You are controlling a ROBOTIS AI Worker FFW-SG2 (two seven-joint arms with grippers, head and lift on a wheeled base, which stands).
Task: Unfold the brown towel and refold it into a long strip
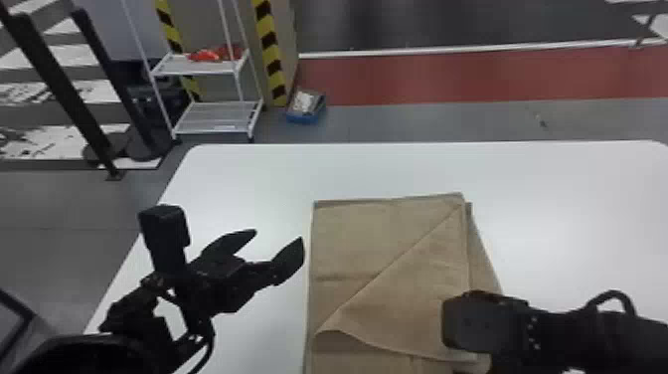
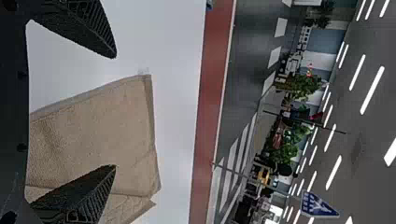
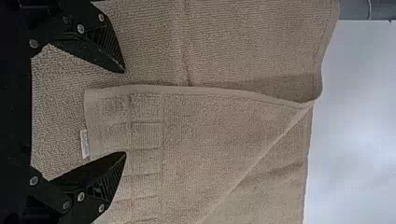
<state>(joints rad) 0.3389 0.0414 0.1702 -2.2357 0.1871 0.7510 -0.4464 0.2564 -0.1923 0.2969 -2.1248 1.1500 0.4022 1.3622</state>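
- Head view: the brown towel (image 1: 387, 248) lay on the white table (image 1: 248, 174), with the left gripper (image 1: 278, 235) near its left edge and the right gripper (image 1: 484, 318) over its near right part.
- The left gripper's fingers stood wide apart, with nothing held between them.
- The right gripper's fingers were also spread wide; the flap's hemmed end showed between them in the right wrist view, unpinched.
- Folded layers made up the towel, a loose flap crossing it on a slant from the far right corner toward the near left, and another layer jutted out along its right side.
- Beyond the table, a red band (image 1: 472, 74) crossed the grey floor, and a white shelf rack (image 1: 218, 119) with red items (image 1: 211, 54) on its upper shelf stood beside yellow-and-black striped edging (image 1: 271, 49). A blue box (image 1: 304, 118) sat on the floor near the rack.
- From the left wrist view came the room farther off: long ceiling lights (image 2: 371, 91), green plants (image 2: 303, 86) and a blue sign (image 2: 320, 205).
- The right wrist view gave the towel's looped weave, a woven grid pattern on the flap, and a small white tag (image 3: 84, 143) at the flap's edge.
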